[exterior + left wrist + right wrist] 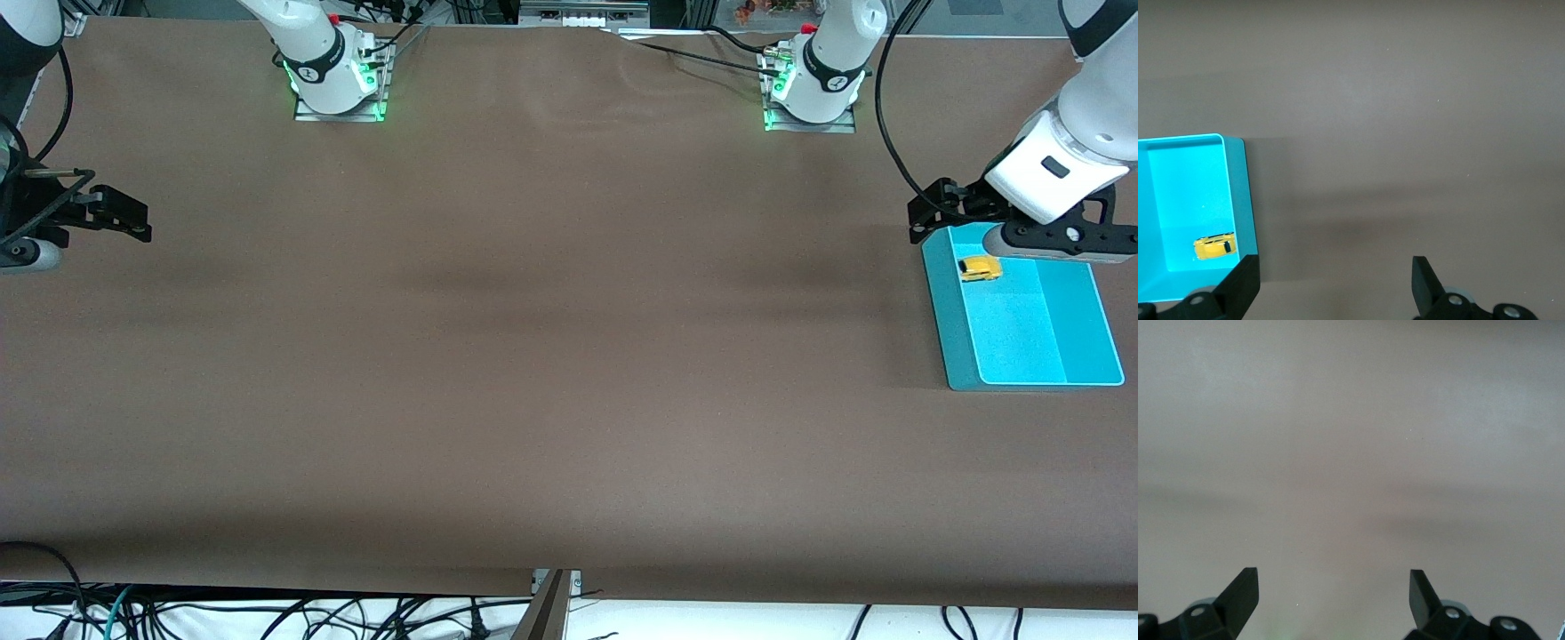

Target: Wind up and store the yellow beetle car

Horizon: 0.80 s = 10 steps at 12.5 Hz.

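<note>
The yellow beetle car [980, 268] lies inside the turquoise bin [1022, 356] at the left arm's end of the table, in the part of the bin farthest from the front camera. In the left wrist view the car [1213, 246] rests on the bin floor [1178, 187] close to a wall. My left gripper [925, 212] hangs open above the bin's edge, and the gap of the left gripper [1335, 270] is over bare table beside the bin, holding nothing. My right gripper [133, 218] waits open at the right arm's end, and the right gripper [1331, 580] is empty over bare cloth.
A brown cloth [551, 356] covers the whole table. The two arm bases [338, 84] [813, 93] stand along the table's edge farthest from the front camera. Cables hang below the table's edge nearest that camera.
</note>
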Each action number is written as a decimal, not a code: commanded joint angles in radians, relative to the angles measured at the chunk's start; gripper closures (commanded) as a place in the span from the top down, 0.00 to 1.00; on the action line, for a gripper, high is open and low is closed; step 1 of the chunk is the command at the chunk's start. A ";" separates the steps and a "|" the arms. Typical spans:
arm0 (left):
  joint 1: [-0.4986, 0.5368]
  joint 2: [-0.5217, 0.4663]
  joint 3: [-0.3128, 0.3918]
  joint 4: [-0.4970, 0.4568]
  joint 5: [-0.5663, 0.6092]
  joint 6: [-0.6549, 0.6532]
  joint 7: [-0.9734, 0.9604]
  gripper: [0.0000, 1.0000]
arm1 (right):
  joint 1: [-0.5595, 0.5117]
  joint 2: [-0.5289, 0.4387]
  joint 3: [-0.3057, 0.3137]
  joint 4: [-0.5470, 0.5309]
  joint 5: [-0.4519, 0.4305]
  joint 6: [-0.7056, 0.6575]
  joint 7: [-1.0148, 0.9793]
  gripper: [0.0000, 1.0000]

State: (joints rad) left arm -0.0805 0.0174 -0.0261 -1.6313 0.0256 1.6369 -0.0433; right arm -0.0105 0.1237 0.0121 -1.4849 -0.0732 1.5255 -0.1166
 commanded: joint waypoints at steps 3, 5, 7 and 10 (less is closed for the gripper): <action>0.057 -0.007 0.002 0.008 -0.053 -0.058 0.109 1.00 | -0.003 -0.009 0.002 -0.005 -0.002 0.004 0.012 1.00; 0.056 -0.005 -0.001 0.014 -0.053 -0.086 0.094 1.00 | -0.003 -0.009 0.002 -0.005 -0.002 0.004 0.012 1.00; 0.056 -0.007 -0.008 0.021 -0.053 -0.092 0.092 1.00 | -0.003 -0.009 0.002 -0.005 -0.002 0.004 0.012 1.00; 0.056 -0.007 -0.014 0.022 -0.053 -0.101 0.073 1.00 | -0.003 -0.009 0.002 -0.005 -0.002 0.004 0.012 1.00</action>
State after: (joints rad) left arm -0.0296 0.0166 -0.0331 -1.6255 -0.0062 1.5645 0.0303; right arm -0.0106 0.1237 0.0121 -1.4849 -0.0732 1.5255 -0.1165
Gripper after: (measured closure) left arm 0.000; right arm 0.000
